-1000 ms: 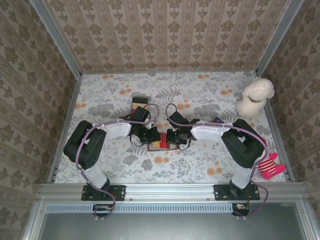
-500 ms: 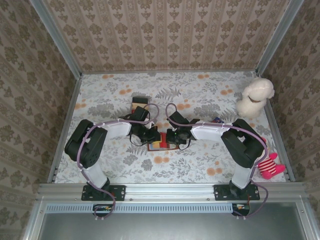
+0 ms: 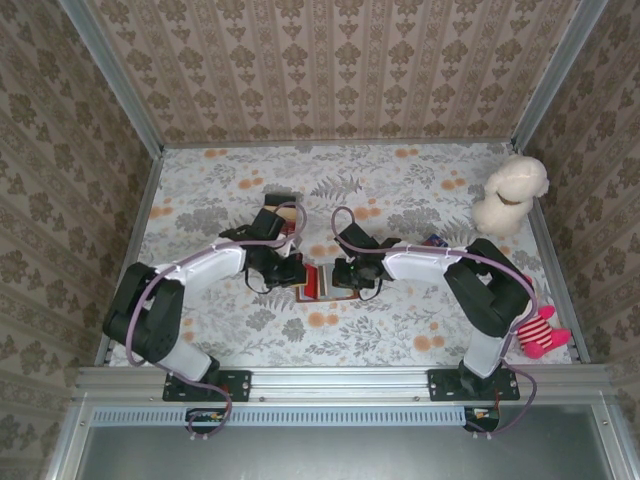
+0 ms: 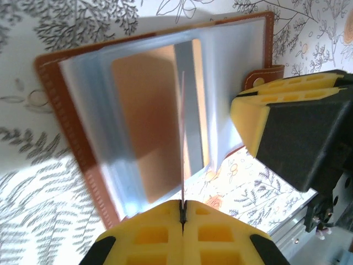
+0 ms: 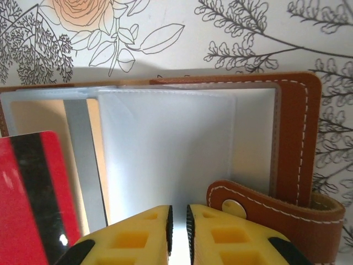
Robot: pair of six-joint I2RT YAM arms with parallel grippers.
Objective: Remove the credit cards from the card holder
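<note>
Credit card [image 5: 27, 187], thin red plastic, is pinched by the closed left gripper [image 4: 182, 218] for pulling free; the right gripper [image 5: 177, 221], fingers a slit apart and grip unclear, seemingly steadies the brown leather card holder [image 5: 292, 138].

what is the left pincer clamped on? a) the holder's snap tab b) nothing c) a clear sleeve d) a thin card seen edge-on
d: in the left wrist view the left pincer is shut on a credit card standing edge-on above the open card holder.
</note>
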